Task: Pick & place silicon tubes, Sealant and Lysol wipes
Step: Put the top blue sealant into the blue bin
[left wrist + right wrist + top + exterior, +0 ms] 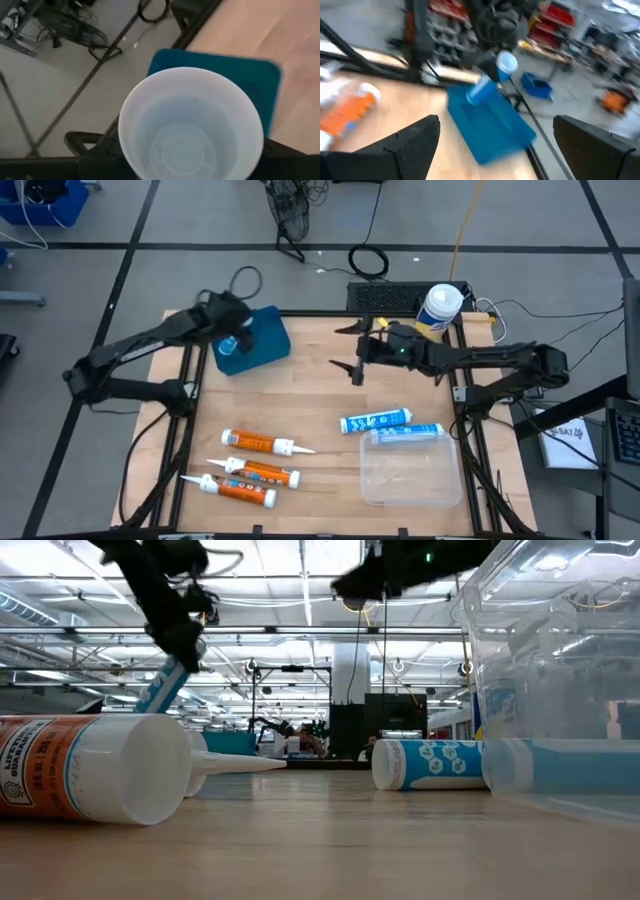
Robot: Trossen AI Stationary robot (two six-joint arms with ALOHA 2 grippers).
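My left gripper (232, 338) is shut on a blue sealant tube (487, 85) held above a blue tray (265, 340) at the table's far left. My right gripper (347, 348) is open and empty over the far middle of the table, facing the tray; its fingers show in the right wrist view (495, 130). The Lysol wipes canister (440, 308) stands upright at the far right edge. One blue tube (375, 421) lies on the table. Another blue tube (408, 433) lies in a clear container (412, 480). Three orange tubes (255, 468) lie at the near left. My left gripper pinches the blue tube between its two fingers (100, 150), on the sides of the body just below the wide open end (192, 85). The tube (165, 685) hangs slanted below the gripper, open end up, over the blue tray. I cannot tell whether its lower end touches the tray.
The black table frame (190, 410) runs along both sides. Cables and a dark box (385, 295) lie beyond the far edge. Bare wood (310, 395) lies between the tray, the orange tubes and the clear container.
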